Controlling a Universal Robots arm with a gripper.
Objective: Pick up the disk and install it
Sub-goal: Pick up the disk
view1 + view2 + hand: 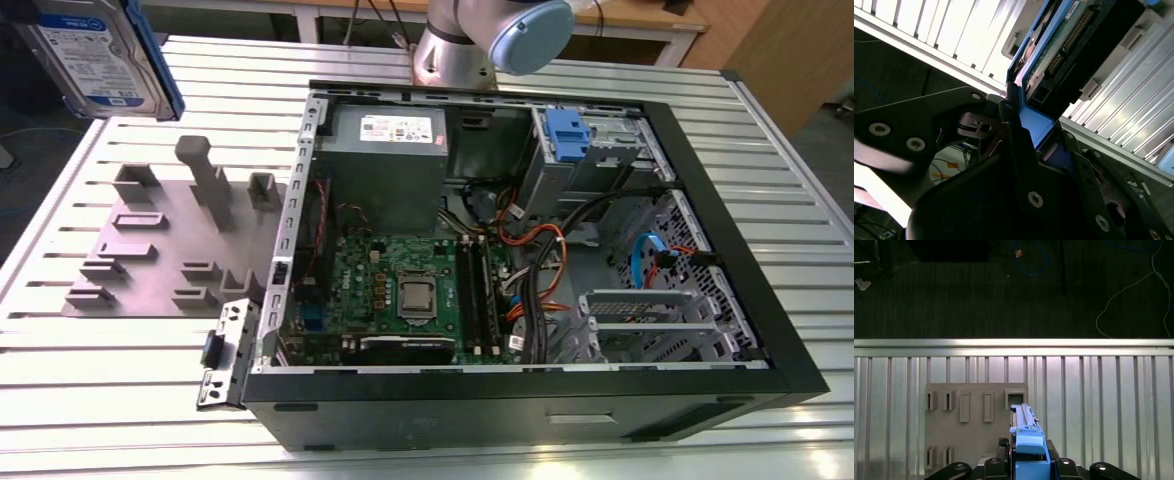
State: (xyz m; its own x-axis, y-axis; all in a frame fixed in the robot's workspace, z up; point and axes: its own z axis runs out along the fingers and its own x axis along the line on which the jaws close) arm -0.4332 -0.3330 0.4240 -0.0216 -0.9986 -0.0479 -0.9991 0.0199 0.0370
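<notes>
Two fingers (1013, 120): black, pressed against opposite sides of a blue carrier frame, pinching it. I judge they grip the plastic rather than the drive body to spare the circuit board.
Gripper (1038, 127): black linkage plates with bright screws spread out behind the pinch.
Disk (100, 50): silver drive with a white-and-blue label in a blue carrier. It is held clear of the desk at the far corner on the exterior view's left, well apart from the case. The second wrist view shows its green board and connector row.
Fixture plate (167, 245): grey, with posts and pockets, flat on the desk just beside the case. The first wrist view looks along the disk's edge toward it. The pockets presumably park parts upright for gripping.
Desk (787, 180): slatted aluminium, carrying the plate and the case.
Computer case (747, 300): black tower laid on its side with the panel off, so the interior faces up and can be reached.
Drive cage (614, 150): bare metal in the far corner of the case, with a small blue latch (567, 135). No labelled drive sits in it, so I judge the disk picked up and not yet installed.
Power supply (387, 135): grey box with a white sticker.
Motherboard (400, 290): green, with orange and blue cables beside it.
Arm base (461, 45): silver column behind the case.
Floor (979, 285): dark, with loose cables.
</notes>
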